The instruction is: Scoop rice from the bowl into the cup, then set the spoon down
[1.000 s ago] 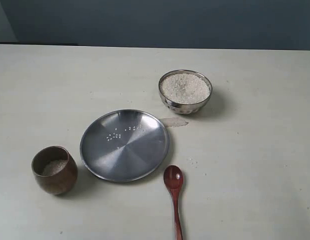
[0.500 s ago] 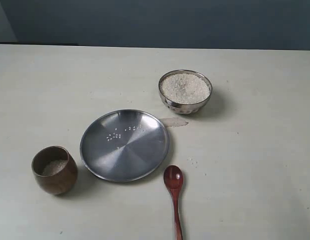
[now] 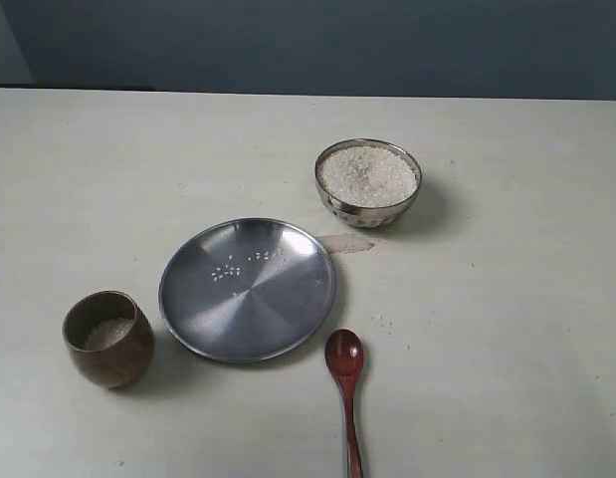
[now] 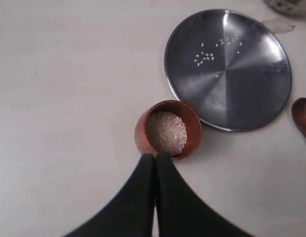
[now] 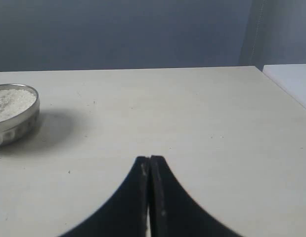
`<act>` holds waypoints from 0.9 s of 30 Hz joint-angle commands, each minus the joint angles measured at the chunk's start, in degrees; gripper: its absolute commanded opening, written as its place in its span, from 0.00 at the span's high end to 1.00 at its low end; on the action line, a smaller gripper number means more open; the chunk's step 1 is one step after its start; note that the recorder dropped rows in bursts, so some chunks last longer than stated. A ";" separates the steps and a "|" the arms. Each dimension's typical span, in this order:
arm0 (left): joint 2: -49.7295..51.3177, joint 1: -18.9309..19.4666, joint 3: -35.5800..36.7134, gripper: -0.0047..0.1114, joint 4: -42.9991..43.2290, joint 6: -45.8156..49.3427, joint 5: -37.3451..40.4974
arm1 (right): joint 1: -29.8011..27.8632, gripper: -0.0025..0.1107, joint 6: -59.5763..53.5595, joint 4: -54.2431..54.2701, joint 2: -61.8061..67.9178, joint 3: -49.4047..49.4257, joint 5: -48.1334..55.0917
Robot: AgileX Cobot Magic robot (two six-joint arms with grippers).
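Left gripper (image 4: 155, 158) closed, empty, near wooden cup (image 4: 143, 133) holding rice (image 4: 166, 132), right gripper (image 5: 150, 160) closed, empty, wooden spoon (image 3: 345, 370) flat on surface (image 3: 507, 319) beside steel plate (image 3: 248, 289), steel bowl (image 3: 368, 211) heaped.

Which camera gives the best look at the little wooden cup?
The left wrist view: it looks almost straight down into the wooden cup, large in frame, showing the rice inside. The exterior view shows it smaller, more from the side, beside the steel plate. The right wrist view misses it.
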 commanded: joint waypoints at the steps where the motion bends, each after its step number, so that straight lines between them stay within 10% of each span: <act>1: 4.32 0.02 -0.25 0.96 -0.61 -0.02 -2.93 | 0.10 0.98 0.00 0.00 -0.35 0.40 -0.52; 27: 5.26 0.02 -0.25 0.96 -0.39 -0.02 -11.65 | 0.62 0.98 0.00 0.00 -0.35 0.40 -1.04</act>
